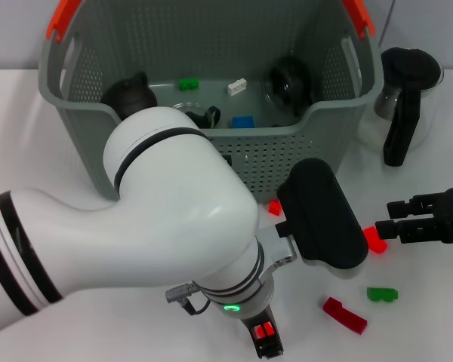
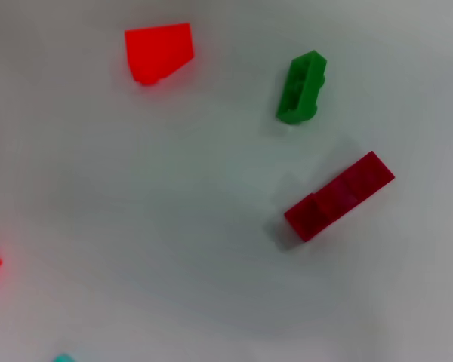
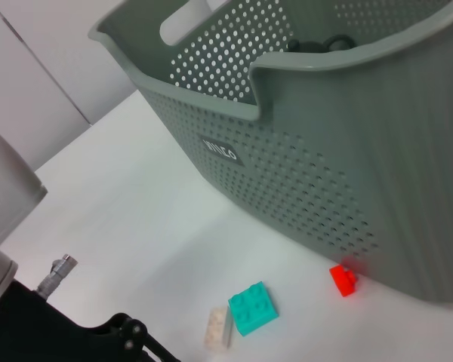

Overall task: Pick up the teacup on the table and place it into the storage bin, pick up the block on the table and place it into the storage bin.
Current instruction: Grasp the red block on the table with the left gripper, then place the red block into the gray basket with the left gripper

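Hovering my left gripper [image 1: 263,339] above the table, I cannot tell its fingers' state. To the right of its fingers lies the dark red block [image 2: 339,196]: light, rigid, slick plastic, best pinched across its narrow sides. The storage bin [image 1: 302,154] stands beyond.

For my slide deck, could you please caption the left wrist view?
Bright red block, green block and dark red block on the white table.

A clear glass jug [image 1: 410,89] stands upright at the far right of the white table [image 1: 23,143]. It has a dark lid and a black handle [image 1: 399,130] that faces the near side. Its spout cannot be made out.
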`<state>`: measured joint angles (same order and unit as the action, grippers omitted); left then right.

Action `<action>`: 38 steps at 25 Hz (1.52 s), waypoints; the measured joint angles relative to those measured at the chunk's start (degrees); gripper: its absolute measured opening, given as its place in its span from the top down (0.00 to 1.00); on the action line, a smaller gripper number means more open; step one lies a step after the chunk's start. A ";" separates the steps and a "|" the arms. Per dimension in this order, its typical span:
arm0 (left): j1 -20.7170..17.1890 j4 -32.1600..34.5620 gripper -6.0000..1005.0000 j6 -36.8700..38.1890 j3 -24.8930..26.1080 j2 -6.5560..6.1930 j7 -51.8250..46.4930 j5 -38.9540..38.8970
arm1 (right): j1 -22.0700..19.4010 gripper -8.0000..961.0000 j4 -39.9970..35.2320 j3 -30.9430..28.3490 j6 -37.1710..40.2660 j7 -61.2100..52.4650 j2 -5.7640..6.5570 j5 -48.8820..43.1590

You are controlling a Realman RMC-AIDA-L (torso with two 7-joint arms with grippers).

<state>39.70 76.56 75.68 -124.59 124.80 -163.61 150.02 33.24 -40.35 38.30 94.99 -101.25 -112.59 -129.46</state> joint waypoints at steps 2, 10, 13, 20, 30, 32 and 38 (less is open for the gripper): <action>0.09 -0.29 0.34 -0.21 -0.01 0.00 -0.01 0.02 | 0.04 0.29 0.11 0.02 -0.06 0.00 0.01 0.00; 0.13 -0.57 0.50 -0.25 -0.04 0.00 -0.04 0.02 | -0.01 0.29 0.13 0.00 -0.08 -0.05 0.15 0.00; 0.20 -0.59 0.56 -0.19 -0.10 0.00 -0.05 0.01 | -0.02 0.29 0.13 0.01 -0.14 -0.05 0.16 0.00; 0.22 -0.52 0.59 0.37 -0.71 0.00 -0.05 -0.42 | -0.12 0.29 0.10 0.02 -0.48 -0.05 0.14 0.00; 0.43 -0.29 0.75 0.88 -1.38 0.00 -0.57 -0.14 | -0.18 0.29 0.10 0.02 -0.52 -0.05 0.09 0.00; 0.47 0.23 0.77 1.18 -1.33 0.00 -0.57 0.00 | -0.19 0.29 0.10 0.02 -0.51 -0.04 0.12 0.00; 0.43 9.21 0.81 7.98 3.17 -0.08 -0.23 2.08 | -0.20 0.29 0.10 0.02 -0.50 -0.02 0.32 -0.01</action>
<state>40.13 85.78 83.66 -121.42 124.73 -163.84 152.10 33.04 -40.26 38.32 94.48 -101.27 -112.27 -129.47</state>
